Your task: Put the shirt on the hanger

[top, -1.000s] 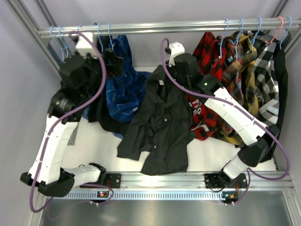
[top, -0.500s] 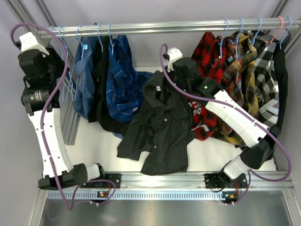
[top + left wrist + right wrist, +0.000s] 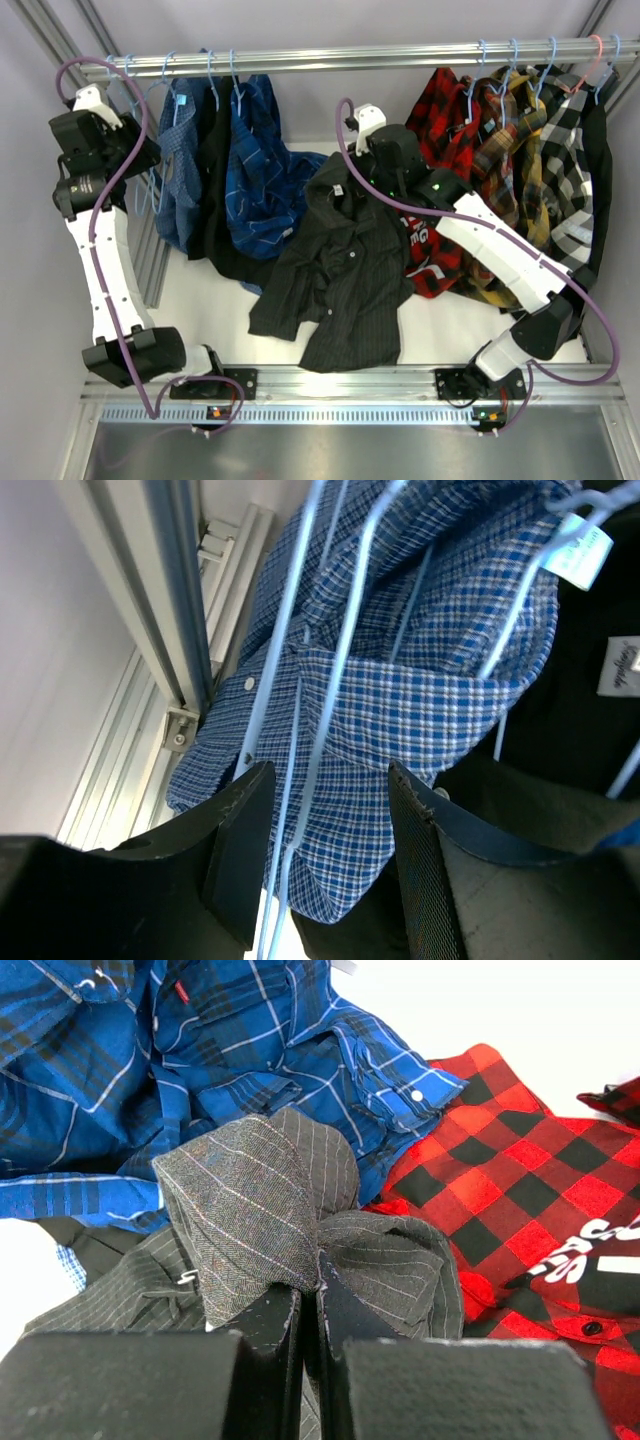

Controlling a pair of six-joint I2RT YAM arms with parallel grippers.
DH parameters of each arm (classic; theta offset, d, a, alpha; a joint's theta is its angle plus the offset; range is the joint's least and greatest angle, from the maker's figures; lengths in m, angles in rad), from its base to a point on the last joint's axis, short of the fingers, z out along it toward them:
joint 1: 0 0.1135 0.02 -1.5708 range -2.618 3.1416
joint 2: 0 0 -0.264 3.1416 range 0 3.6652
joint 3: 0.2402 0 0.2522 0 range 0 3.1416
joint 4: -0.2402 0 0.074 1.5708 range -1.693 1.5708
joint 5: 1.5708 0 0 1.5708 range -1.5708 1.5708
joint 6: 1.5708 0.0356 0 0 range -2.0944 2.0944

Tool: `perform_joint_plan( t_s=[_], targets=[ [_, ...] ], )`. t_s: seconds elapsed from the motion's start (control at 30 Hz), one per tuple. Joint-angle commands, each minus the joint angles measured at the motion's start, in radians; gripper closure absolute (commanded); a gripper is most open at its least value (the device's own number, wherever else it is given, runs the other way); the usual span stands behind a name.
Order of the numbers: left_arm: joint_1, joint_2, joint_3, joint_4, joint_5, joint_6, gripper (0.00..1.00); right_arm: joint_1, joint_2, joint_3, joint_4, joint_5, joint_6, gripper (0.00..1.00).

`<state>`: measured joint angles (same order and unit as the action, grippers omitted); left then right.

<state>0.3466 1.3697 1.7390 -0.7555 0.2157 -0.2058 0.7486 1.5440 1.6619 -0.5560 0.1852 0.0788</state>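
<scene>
Charcoal pinstriped shirt [image 3: 345, 270] is lying lengthwise mid-table [image 3: 200, 300], collar pointing to the far edge, hem toward the near edge. Right gripper [image 3: 310, 1295] is pinching its collar fabric tight. Left gripper [image 3: 330, 775], jaws apart, is straddling the light-blue wire hanger [image 3: 290, 820] near the far-left corner.

A horizontal aluminium rail [image 3: 350, 57] spans the rear, carried by slanted frame uprights [image 3: 50, 37]. Plain pale-grey walls [image 3: 300, 20] enclose a white worktop [image 3: 215, 300]. Lighting is even.
</scene>
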Motion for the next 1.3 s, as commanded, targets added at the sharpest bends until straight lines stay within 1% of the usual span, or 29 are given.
perform_joint_plan(
  t_s=[0.0, 0.1, 0.3, 0.47, 0.57, 0.67, 0.7, 0.73, 0.87, 1.0, 1.1, 1.13, 1.17, 1.2, 1.27],
  targets=[
    [0.002, -0.054, -0.018, 0.071, 0.054, 0.035, 0.46, 0.001, -0.022, 0.007, 0.056, 0.011, -0.013, 1.00],
    [0.005, -0.052, -0.050, 0.073, 0.053, 0.048, 0.48, 0.001, -0.022, 0.007, 0.056, 0.010, -0.014, 1.00],
    [0.005, -0.038, -0.081, 0.094, -0.009, 0.080, 0.49, 0.001, -0.027, 0.006, 0.056, 0.011, -0.013, 1.00],
    [0.003, -0.032, -0.108, 0.145, 0.037, 0.100, 0.51, 0.001, -0.028, 0.007, 0.057, 0.011, -0.013, 1.00],
    [0.003, -0.023, -0.118, 0.191, 0.037, 0.112, 0.55, 0.001, -0.030, 0.007, 0.061, 0.011, -0.010, 1.00],
    [0.005, -0.003, -0.122, 0.215, 0.028, 0.121, 0.64, 0.001, -0.033, 0.007, 0.062, 0.013, -0.007, 1.00],
    [0.005, 0.002, -0.121, 0.217, 0.025, 0.123, 0.65, 0.001, -0.032, 0.007, 0.062, 0.011, -0.007, 1.00],
    [0.005, 0.006, -0.121, 0.220, 0.025, 0.128, 0.69, 0.000, -0.032, 0.007, 0.062, 0.013, -0.002, 1.00],
    [0.003, 0.009, -0.130, 0.243, 0.039, 0.149, 0.76, 0.001, -0.032, 0.007, 0.067, 0.011, 0.003, 1.00],
    [0.000, -0.007, -0.165, 0.292, 0.097, 0.186, 0.75, 0.001, -0.028, 0.009, 0.070, 0.011, 0.006, 1.00],
    [0.002, -0.015, -0.190, 0.321, 0.087, 0.195, 0.76, 0.000, -0.027, 0.010, 0.071, 0.010, 0.006, 1.00],
    [0.002, -0.018, -0.193, 0.324, 0.085, 0.197, 0.77, 0.000, -0.027, 0.010, 0.071, 0.013, 0.007, 1.00],
    [0.002, -0.018, -0.196, 0.329, 0.080, 0.197, 0.86, 0.000, -0.027, 0.010, 0.073, 0.016, 0.009, 1.00],
    [0.002, -0.017, -0.196, 0.332, 0.068, 0.197, 1.00, 0.001, -0.028, 0.010, 0.071, 0.017, 0.009, 1.00],
    [0.002, -0.023, -0.187, 0.334, 0.051, 0.190, 1.00, 0.001, -0.028, 0.012, 0.071, 0.022, 0.012, 1.00]
  ],
)
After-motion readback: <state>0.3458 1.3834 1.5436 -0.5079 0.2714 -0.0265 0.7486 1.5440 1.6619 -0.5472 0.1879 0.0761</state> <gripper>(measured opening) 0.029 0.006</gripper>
